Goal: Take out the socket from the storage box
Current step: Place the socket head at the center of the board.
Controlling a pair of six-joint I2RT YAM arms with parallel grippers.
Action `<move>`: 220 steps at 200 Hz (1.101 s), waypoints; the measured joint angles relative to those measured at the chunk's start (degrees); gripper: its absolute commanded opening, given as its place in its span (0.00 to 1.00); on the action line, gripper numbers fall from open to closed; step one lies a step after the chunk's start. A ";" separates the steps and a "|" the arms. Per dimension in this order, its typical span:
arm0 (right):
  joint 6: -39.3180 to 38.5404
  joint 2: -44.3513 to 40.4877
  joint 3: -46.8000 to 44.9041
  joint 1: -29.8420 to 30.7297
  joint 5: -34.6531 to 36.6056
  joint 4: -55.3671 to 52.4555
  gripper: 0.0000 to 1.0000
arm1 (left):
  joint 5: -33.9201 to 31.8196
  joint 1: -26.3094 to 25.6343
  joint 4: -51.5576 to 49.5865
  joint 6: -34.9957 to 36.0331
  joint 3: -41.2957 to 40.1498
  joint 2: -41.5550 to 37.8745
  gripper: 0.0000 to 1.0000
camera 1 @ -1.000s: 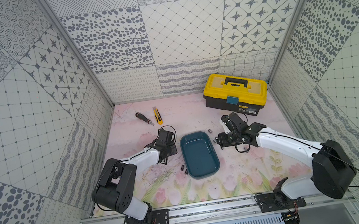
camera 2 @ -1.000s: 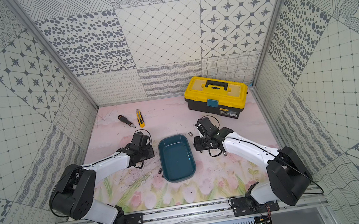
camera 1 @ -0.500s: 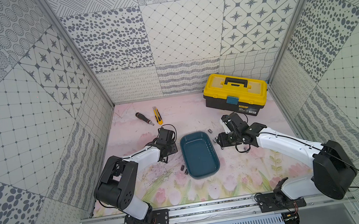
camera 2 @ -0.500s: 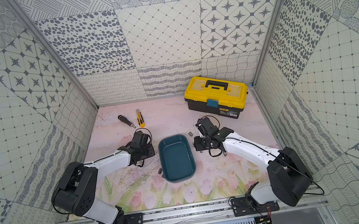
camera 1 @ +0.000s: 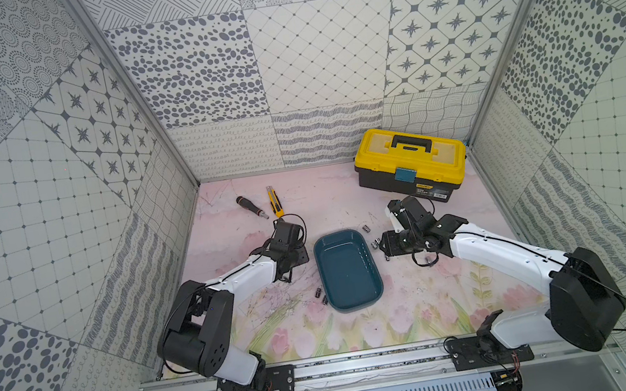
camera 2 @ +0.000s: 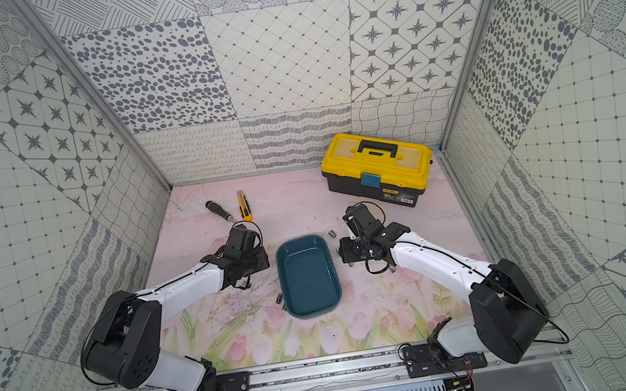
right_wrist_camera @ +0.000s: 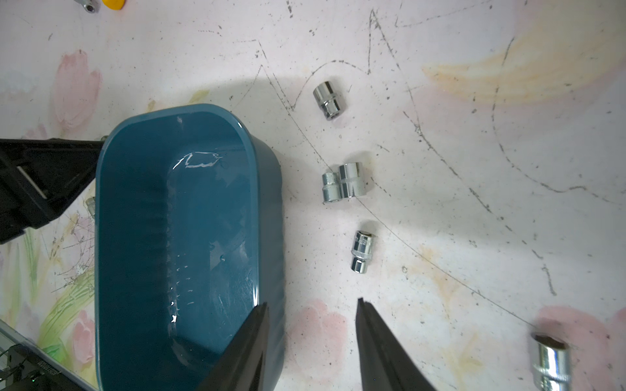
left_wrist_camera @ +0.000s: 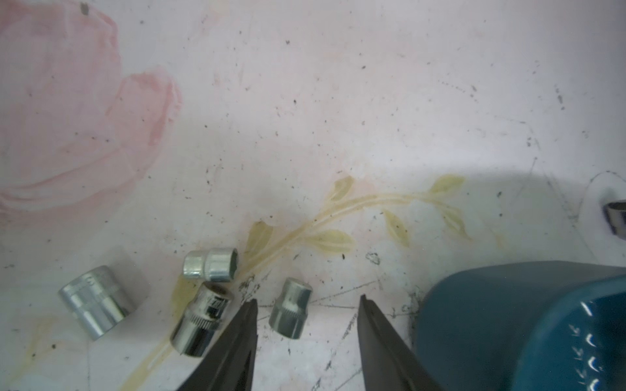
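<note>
Socket (left_wrist_camera: 290, 308), seemingly flat, axis along pincer (left_wrist_camera: 307, 299)

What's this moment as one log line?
storage box: empty | sockets: on table | left gripper: open over socket | right gripper: open, empty

yellow toolbox (camera 1: 410, 165), screwdriver (camera 1: 251, 208), yellow utility knife (camera 1: 275, 203)

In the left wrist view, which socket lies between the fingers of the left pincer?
The small lone socket toward the storage box; the three others near it lie outside the left pincer, farther from the box.
</note>
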 measured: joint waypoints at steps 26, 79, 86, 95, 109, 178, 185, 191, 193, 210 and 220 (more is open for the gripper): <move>-0.37 -0.07 0.00 -0.74 0.42 -0.07 0.51 | -0.39 0.09 -1.68 -0.07 2.78 -2.60 0.63; -3.39 -3.43 0.00 -6.21 5.70 0.07 0.68 | -4.57 2.16 -5.03 0.94 9.09 -6.01 0.88; -4.02 -4.24 -0.15 -7.37 7.17 0.68 0.69 | -5.49 2.73 -5.46 1.16 9.77 -6.23 0.89; -4.81 -5.31 -0.68 -8.72 9.29 2.14 0.70 | -6.38 3.23 -5.97 1.31 10.43 -6.34 0.89; -6.05 -7.32 -2.51 -10.58 12.66 5.29 0.74 | -8.22 4.04 -6.45 2.08 11.21 -6.49 0.89; -10.91 -15.06 -18.23 -19.96 25.16 21.24 0.91 | -21.31 5.07 -4.92 6.32 2.05 -13.07 0.99; -11.50 -15.10 -19.56 -21.33 25.31 23.21 0.91 | -22.40 5.25 -4.57 6.78 0.59 -13.77 0.99; -11.82 -15.06 -20.50 -22.32 25.33 24.68 0.91 | -23.15 5.46 -4.24 7.15 -0.66 -14.32 0.99; -11.96 -15.04 -20.83 -22.73 25.31 25.35 0.91 | -23.45 5.55 -4.02 7.26 -1.20 -14.58 0.99; -13.16 -13.99 -23.02 -25.31 25.05 29.51 0.91 | -25.31 6.23 -1.79 9.05 -5.33 -16.24 0.99; -13.94 -12.24 -23.69 -26.58 24.98 32.04 0.91 | -26.08 6.47 -0.55 10.23 -7.54 -17.03 0.99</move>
